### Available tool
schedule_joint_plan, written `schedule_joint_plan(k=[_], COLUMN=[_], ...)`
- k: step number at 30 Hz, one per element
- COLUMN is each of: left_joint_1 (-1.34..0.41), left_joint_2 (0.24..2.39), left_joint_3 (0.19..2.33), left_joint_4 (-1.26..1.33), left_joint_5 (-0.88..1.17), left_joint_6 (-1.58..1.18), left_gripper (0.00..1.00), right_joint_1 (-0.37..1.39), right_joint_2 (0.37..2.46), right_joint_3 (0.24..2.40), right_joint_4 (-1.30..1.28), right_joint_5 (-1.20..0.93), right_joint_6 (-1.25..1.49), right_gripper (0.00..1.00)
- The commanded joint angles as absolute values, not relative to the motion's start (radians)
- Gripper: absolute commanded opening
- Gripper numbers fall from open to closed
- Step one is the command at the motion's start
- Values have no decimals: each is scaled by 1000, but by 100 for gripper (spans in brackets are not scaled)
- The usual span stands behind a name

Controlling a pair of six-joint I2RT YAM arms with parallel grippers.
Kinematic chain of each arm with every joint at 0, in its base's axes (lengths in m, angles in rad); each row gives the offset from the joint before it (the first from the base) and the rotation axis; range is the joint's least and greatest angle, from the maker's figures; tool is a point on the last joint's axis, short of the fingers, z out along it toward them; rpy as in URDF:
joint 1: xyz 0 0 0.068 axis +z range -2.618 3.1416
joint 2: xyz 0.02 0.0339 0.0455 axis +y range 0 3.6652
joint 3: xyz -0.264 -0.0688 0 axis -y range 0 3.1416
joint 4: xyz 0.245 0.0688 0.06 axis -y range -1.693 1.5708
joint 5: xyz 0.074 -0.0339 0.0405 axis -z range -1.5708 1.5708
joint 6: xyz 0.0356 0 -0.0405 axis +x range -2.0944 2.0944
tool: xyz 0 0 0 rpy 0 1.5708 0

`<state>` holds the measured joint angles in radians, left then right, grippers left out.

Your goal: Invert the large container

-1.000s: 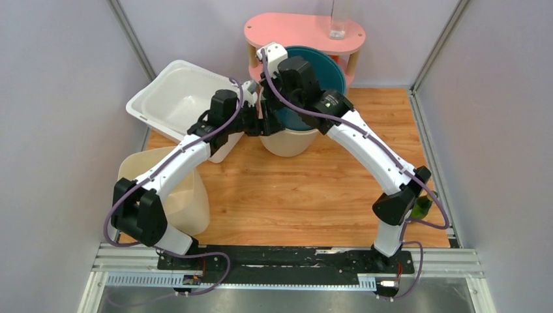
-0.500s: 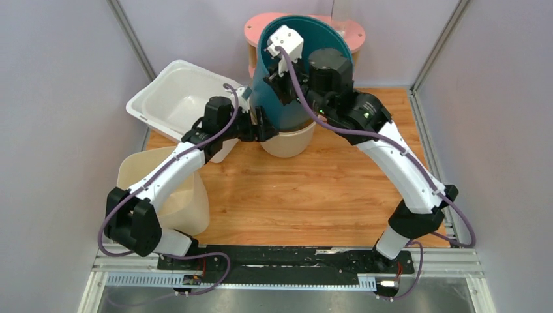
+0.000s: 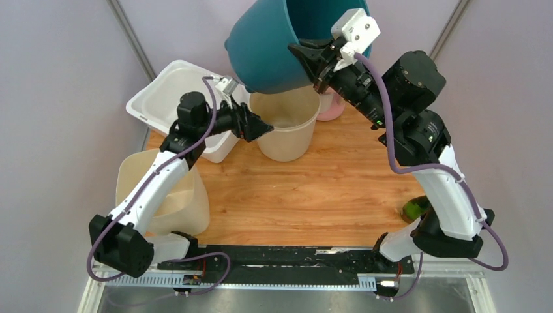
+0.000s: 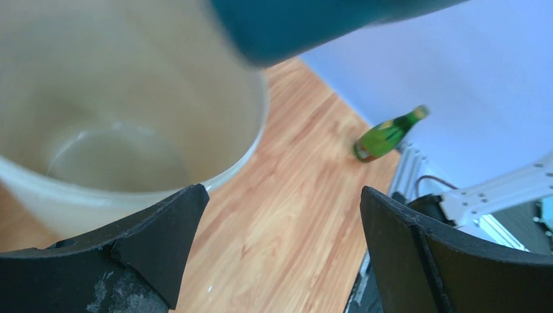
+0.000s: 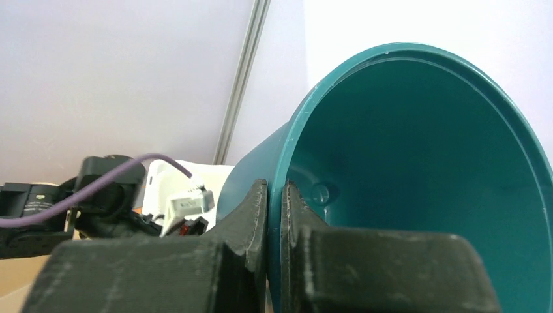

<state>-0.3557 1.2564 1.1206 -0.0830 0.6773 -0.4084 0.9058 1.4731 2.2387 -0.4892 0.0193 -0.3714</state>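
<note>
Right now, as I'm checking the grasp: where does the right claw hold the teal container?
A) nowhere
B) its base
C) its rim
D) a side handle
C: the right wrist view shows the right claw pinching the rim of the teal container, one finger inside, one outside.

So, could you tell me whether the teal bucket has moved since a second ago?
Yes. The teal bucket has risen out of the cream bucket, which stayed put, and now hangs tilted above it in the right gripper.

Wooden table (image 3: pixel 313 189) carries cream bucket (image 3: pixel 287 134), seemingly green bottle (image 4: pixel 386 135).
</note>
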Motion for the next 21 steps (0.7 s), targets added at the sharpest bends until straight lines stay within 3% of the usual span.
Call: schedule_joint_plan(k=[1, 14, 21], left_joint_1=[-334, -333, -299], left_joint_2=[1221, 1294, 1367], left_joint_3=[1190, 1315, 1331], left_joint_4=[144, 222, 244], left_joint_5=[864, 768, 754], left_joint_6=[-532, -554, -719], left_gripper=[100, 100, 100], right_joint_1=[910, 911, 911], right_joint_2=[1429, 1388, 1378], right_joint_3=[2227, 2167, 2170], right_joint_4=[-335, -337, -347], right_joint_5=[36, 50, 61], right_joint_6=[-458, -435, -440], right_gripper=[0, 0, 0])
